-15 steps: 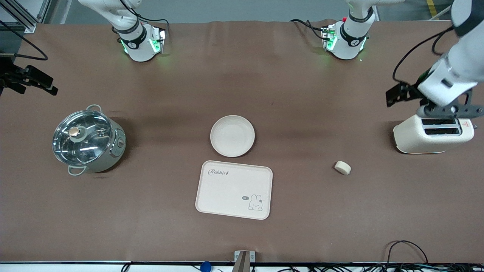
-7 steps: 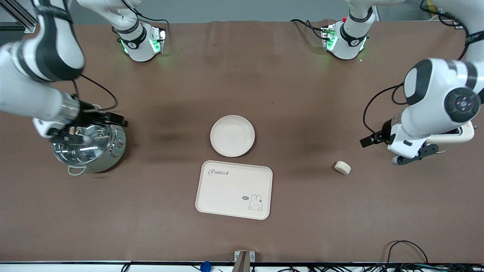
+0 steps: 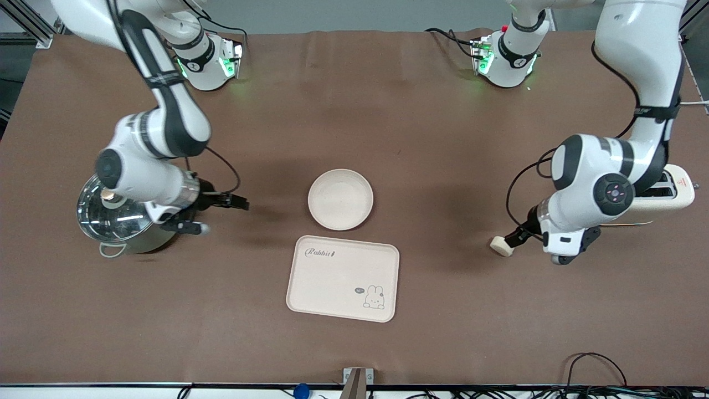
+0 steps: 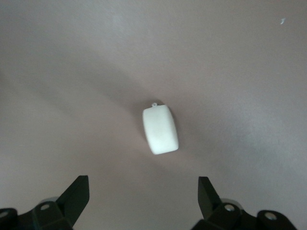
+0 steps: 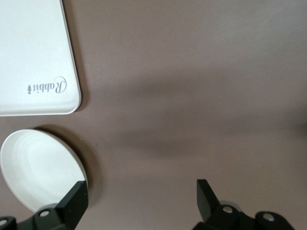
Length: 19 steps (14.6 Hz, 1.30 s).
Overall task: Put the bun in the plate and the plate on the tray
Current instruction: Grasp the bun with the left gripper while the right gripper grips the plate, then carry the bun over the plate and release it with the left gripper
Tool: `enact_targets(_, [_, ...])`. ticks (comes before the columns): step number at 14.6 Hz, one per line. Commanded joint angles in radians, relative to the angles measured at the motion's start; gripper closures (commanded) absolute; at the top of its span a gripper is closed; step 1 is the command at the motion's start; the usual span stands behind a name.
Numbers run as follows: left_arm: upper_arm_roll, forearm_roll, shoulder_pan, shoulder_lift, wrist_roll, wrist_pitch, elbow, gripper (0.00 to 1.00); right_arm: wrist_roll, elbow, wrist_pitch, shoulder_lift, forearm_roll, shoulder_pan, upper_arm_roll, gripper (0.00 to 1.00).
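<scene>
A: Where is the bun (image 3: pixel 501 246) at this moment?

B: It lies on the brown bench (image 3: pixel 443 138), toward the left arm's end, well apart from the plate (image 3: pixel 340 199) and the tray (image 3: pixel 343 278). The left wrist view shows it alone on the cloth (image 4: pixel 160 130).

A: And the left gripper (image 3: pixel 558 256)?

B: It is still well above the bench, over the bun and near the cream toaster (image 3: pixel 673 197). In its wrist view the two jaws are wide apart, with the bun in line between them but further out, not touched.

A: The plate and the tray?

B: The plate is empty and sits in the middle of the bench. The tray with the "Rabbit" script is just beside it, nearer to the front camera. They are close, but the plate is not on the tray.

A: The right gripper (image 3: pixel 191 224)?

B: It hangs beside the steel pot (image 3: pixel 119 219) with the glass lid, between the pot and the plate. Its jaws are also apart and hold nothing; its wrist view shows the plate (image 5: pixel 38 170) and a corner of the tray (image 5: pixel 33 62).
</scene>
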Motion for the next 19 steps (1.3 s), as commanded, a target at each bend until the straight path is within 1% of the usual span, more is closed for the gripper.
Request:
enact_targets(1, [0.000,-0.002,-0.001,0.049,-0.026,0.073,-0.008,0.00,0.071,-0.037,0.075,0.013,0.022,0.066,-0.007,0.00])
enact_targets(3, [0.002,0.006,0.001,0.090,-0.026,0.124,-0.010,0.00,0.102,-0.037,0.122,0.045,0.060,0.110,-0.007,0.00])
enact_targets(4, [0.002,0.006,0.004,0.110,-0.026,0.151,-0.008,0.00,0.114,-0.037,0.168,0.067,0.106,0.150,-0.007,0.00])
enact_targets(5, [0.002,0.004,0.007,0.128,-0.026,0.173,-0.008,0.00,0.119,-0.037,0.202,0.084,0.122,0.198,-0.009,0.00])
enact_targets(7, [0.002,0.004,0.009,0.161,-0.026,0.213,-0.006,0.02,0.142,-0.036,0.213,0.115,0.122,0.235,-0.009,0.00])
enact_targets(8, [0.003,0.006,0.009,0.171,-0.026,0.227,-0.005,0.05,0.144,-0.037,0.216,0.128,0.122,0.255,-0.009,0.00])
enact_targets(9, [0.005,0.006,0.009,0.176,-0.026,0.233,-0.002,0.10,0.145,-0.039,0.216,0.132,0.122,0.276,-0.009,0.00])
enact_targets(10, [0.006,0.004,0.007,0.178,-0.026,0.233,0.001,0.18,0.147,-0.039,0.213,0.130,0.123,0.276,-0.009,0.00])
enact_targets(14, [0.006,0.006,0.002,0.184,-0.026,0.233,0.006,0.57,0.211,-0.040,0.253,0.133,0.125,0.325,-0.009,0.00])
enact_targets(15, [0.006,0.006,-0.001,0.181,-0.026,0.233,0.006,0.64,0.211,-0.040,0.253,0.133,0.123,0.325,-0.009,0.00])
enact_targets(16, [0.005,0.006,-0.002,0.179,-0.027,0.232,0.006,0.68,0.211,-0.042,0.253,0.135,0.123,0.325,-0.009,0.00])
enact_targets(17, [0.000,0.006,-0.005,0.175,-0.035,0.227,0.006,0.71,0.213,-0.042,0.253,0.138,0.123,0.336,-0.009,0.00])
enact_targets(19, [-0.009,0.004,-0.025,0.149,-0.076,0.212,0.006,0.71,0.213,-0.042,0.268,0.153,0.125,0.350,-0.009,0.00])
